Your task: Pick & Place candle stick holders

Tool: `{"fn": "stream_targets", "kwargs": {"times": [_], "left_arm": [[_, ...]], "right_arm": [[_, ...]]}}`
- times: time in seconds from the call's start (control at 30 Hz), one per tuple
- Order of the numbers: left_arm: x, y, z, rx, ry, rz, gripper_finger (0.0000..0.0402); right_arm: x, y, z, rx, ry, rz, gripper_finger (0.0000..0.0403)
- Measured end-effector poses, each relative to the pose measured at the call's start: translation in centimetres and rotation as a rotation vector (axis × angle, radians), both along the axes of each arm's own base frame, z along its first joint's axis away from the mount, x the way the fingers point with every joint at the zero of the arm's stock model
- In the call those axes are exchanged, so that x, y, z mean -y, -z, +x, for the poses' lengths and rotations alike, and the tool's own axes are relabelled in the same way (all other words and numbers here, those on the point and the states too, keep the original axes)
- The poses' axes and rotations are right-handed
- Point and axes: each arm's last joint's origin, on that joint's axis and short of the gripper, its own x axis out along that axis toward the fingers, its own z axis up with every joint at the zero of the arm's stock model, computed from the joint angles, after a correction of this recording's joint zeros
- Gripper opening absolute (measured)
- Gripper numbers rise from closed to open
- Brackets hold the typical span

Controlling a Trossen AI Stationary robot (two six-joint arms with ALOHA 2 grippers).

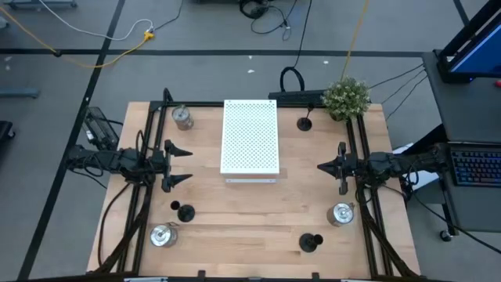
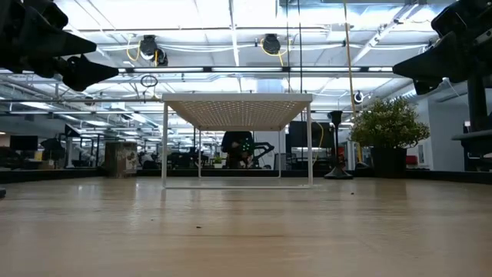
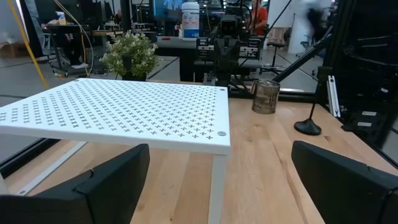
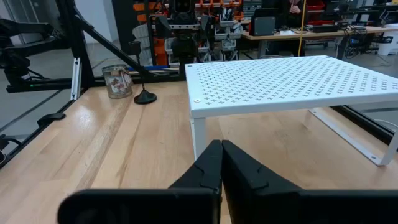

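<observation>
Three shiny silver candle stick holders stand on the wooden table at the far left (image 1: 182, 117), near left (image 1: 163, 235) and near right (image 1: 342, 213). Three black ones stand on their round bases at the far right (image 1: 305, 123), near left (image 1: 185, 211) and near right (image 1: 311, 242). My left gripper (image 1: 188, 165) hovers open at the table's left, pointing level toward the white board. My right gripper (image 1: 321, 166) hovers shut at the right, facing it. Both are above the table in the low view, the left gripper (image 2: 96, 58) and the right gripper (image 2: 400, 69).
A white perforated board (image 1: 250, 137) on thin legs stands mid-table between the two grippers. A green bushy plant (image 1: 347, 98) sits at the far right corner. Black frame rails run along the table's left and right sides. Bare wood lies in front of the board.
</observation>
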Motion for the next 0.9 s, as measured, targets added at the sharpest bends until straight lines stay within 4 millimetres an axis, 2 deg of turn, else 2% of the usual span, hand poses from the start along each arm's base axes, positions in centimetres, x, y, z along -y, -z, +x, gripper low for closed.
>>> {"fn": "stream_targets", "kwargs": {"times": [0.8,0.9], "left_arm": [[0.0,-0.02,0.0,0.001,0.0,0.0,0.0397],[0.0,-0.01,-0.01,0.001,0.0,0.0,0.0397]], "right_arm": [[0.0,-0.01,0.0,0.0,0.0,0.0,0.0],[0.0,-0.24,0.02,0.018,-0.005,-0.068,0.0]]}}
